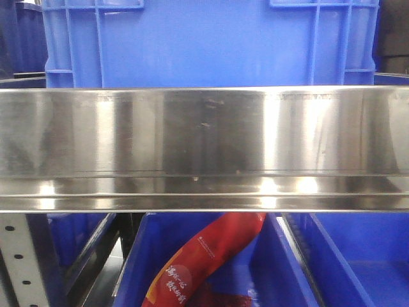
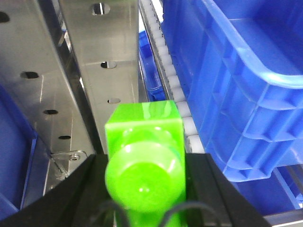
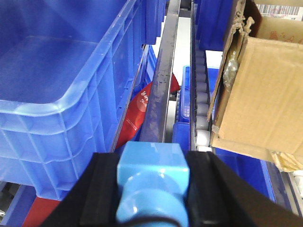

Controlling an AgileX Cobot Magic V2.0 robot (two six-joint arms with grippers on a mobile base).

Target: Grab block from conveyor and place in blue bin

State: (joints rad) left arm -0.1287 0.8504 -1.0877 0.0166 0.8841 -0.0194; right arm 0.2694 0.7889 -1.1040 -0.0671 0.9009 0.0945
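Storage racking all round: steel beams, roller tracks, blue bins on every level. Roller conveyors in both wrist views.

Nearest, in the right wrist view: right hand pressed onto the block, black fingers flat against two opposite sides, stud facing the camera. Off the belt already, by the look of it, and held in the air over the rack. Likewise the left hand, clamped on a green block of the same shape.

Probably light, stiff and hollow. Smooth glossy plastic, so likely slippery under a weak squeeze, yet hardly fragile. Best taken just as here: across the flat side walls, square on, never by the round stud. Firm, even pressure, and no need for much.

Just beyond the block, across the rail from the cardboard box: a big open-topped bin, nothing showing in the visible part of its inside. Likeliest drop spot, though not certain among so many alike. Below the rail a red packet, then white rollers hard by the torn box.

Farther off, from the front camera: a polished steel beam across the whole width, the same big bin above it.
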